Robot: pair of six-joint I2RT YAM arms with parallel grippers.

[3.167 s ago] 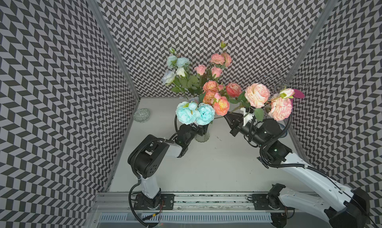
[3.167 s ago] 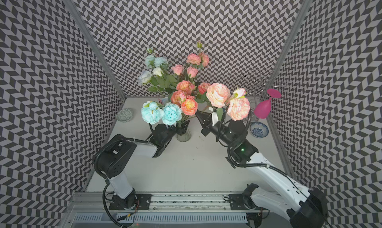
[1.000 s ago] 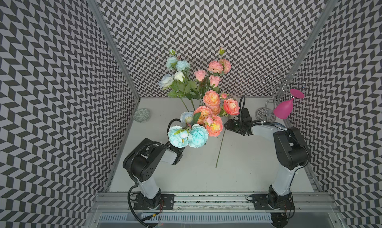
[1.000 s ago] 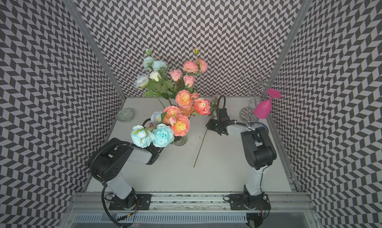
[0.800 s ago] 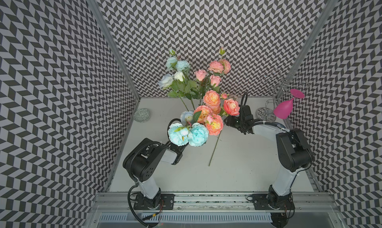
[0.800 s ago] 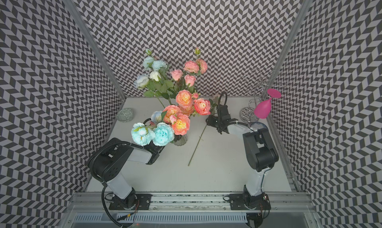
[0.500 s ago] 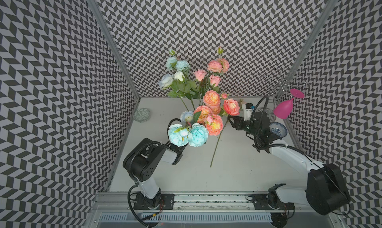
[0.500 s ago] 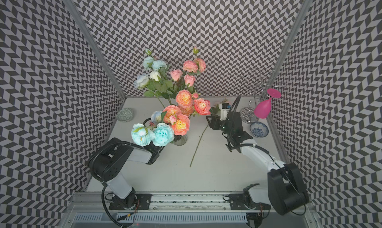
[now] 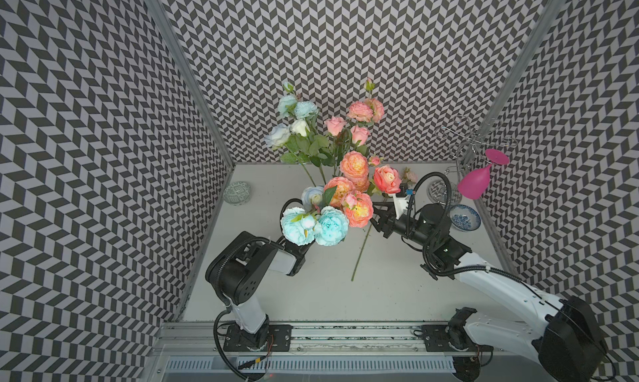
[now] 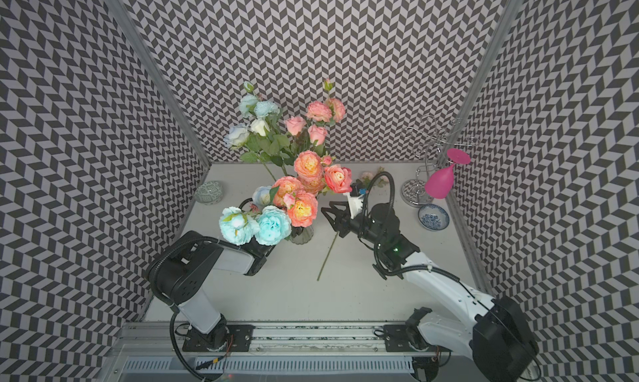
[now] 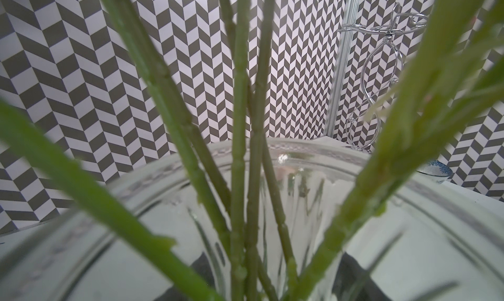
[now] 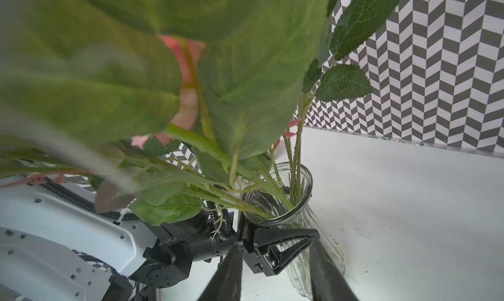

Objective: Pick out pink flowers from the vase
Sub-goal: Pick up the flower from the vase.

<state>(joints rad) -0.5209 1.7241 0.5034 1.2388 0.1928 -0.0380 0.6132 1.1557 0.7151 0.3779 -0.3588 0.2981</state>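
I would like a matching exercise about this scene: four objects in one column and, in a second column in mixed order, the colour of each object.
Objects
1. vase
2. wine glass
3. bowl next to the wire rack
4. lone flat dish

Colours
A. white with a blue pattern
B. clear glass
C. greenish
D. magenta

Pairs: 1-B, 2-D, 3-A, 4-C

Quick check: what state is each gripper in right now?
Left gripper: shut on the vase.
Right gripper: open, holding nothing.
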